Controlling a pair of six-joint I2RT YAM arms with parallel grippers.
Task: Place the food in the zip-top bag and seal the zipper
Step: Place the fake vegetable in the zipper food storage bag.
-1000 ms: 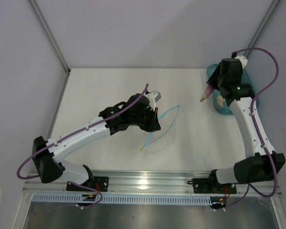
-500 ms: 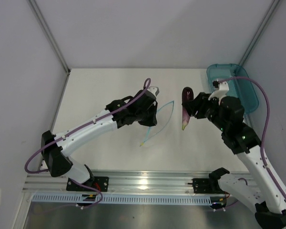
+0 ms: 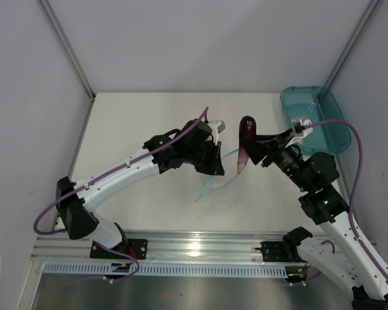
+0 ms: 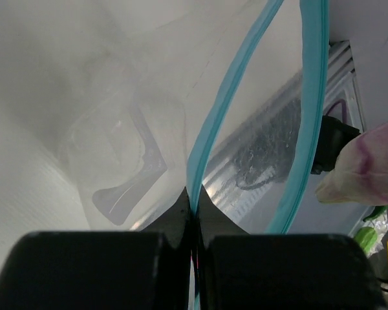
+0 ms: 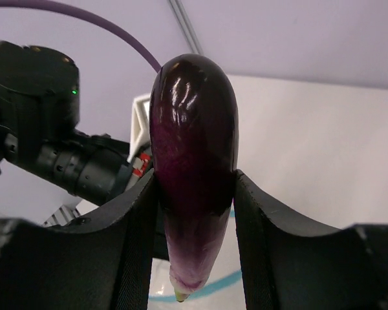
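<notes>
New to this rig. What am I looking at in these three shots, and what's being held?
Two white robot arms are bolted at the near edge of a white table. The wide shot comes from a fixed camera above and behind them. The other two come from a camera on each wrist. The left arm's fingers are shut on the teal-blue zipper strip of a clear crinkly plastic bag, whose mouth stands open. The right arm's fingers grip a dark purple toy eggplant, pale tip down, close to that mouth. A teal plastic tray sits at the table's far right.
</notes>
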